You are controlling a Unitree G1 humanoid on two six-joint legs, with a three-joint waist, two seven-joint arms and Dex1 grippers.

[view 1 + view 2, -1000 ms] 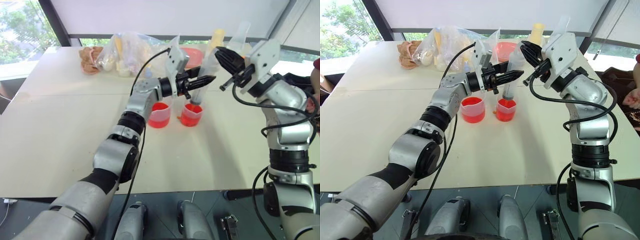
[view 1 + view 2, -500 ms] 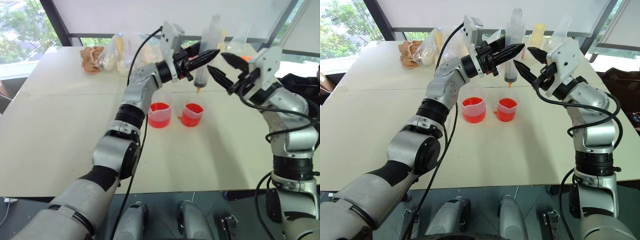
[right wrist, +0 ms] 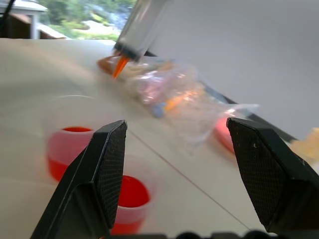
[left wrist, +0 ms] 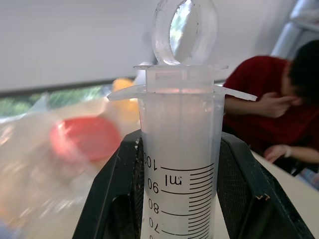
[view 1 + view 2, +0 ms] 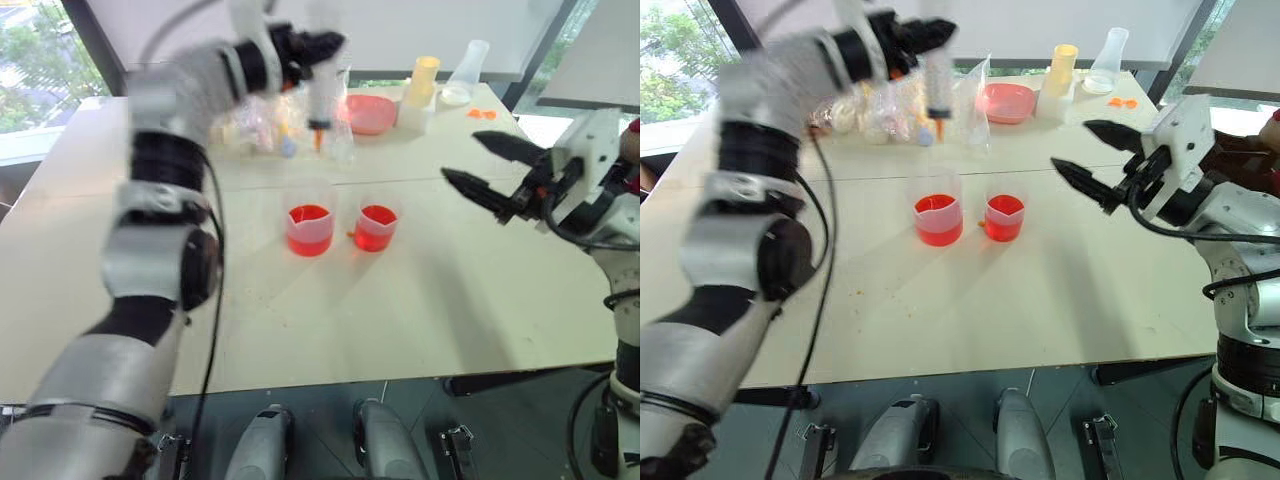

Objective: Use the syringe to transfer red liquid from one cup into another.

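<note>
High over the table's far side, my left gripper (image 5: 308, 45) is shut on the syringe (image 5: 320, 92), which hangs upright with its orange tip (image 5: 318, 136) down. In the left wrist view the clear barrel (image 4: 179, 164) sits between the two black fingers (image 4: 112, 199), and the plunger ring rests just above the flange. Below, at mid-table, stand the larger cup (image 5: 309, 228) and, on its right, the smaller cup (image 5: 376, 227). Both hold red liquid (image 5: 309, 215). My right gripper (image 5: 462, 158) is open and empty, well to the right of the cups.
Clear plastic bags of small items (image 5: 262, 122) lie behind the cups, under the syringe. A pink bowl (image 5: 368, 112), a yellow cup stack (image 5: 420, 85) and a clear flask (image 5: 466, 72) stand at the far edge. A person in a red shirt (image 4: 279, 107) sits beyond the table's right side.
My left arm has lifted the syringe out of the smaller cup and carried it up and to the left. My right gripper has opened beside the plunger and drawn back to the right.
</note>
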